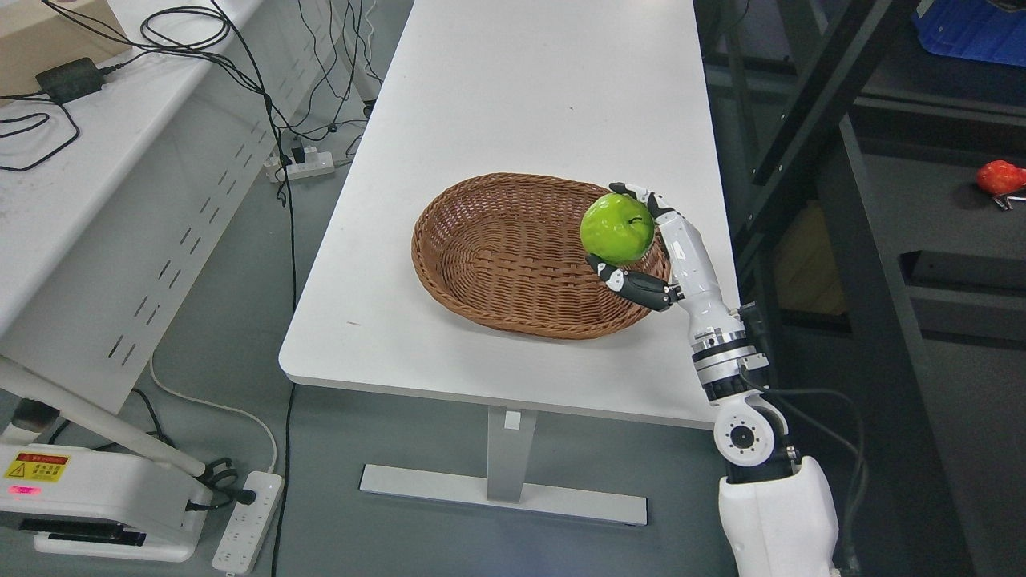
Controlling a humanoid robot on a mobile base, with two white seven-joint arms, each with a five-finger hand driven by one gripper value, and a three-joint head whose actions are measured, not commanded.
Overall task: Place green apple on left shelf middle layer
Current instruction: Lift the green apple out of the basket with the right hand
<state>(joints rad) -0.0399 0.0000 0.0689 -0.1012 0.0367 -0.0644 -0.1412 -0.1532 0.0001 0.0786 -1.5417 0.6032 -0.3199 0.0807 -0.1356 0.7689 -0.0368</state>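
Basket [513, 256] sits on table [521, 96], toward the near right part of the top. Apple [617, 229] is held over the basket's right rim by the right hand [645, 248], whose arm comes up from the lower right, beside the table's right edge. Shelf frame [809, 104] stands right of the table; a small red object lies on a shelf surface far right. Second desk [72, 184] stands left of the table, with an adapter [70, 78] and cables on it. Power strips [248, 521] lie on the floor, lower left.
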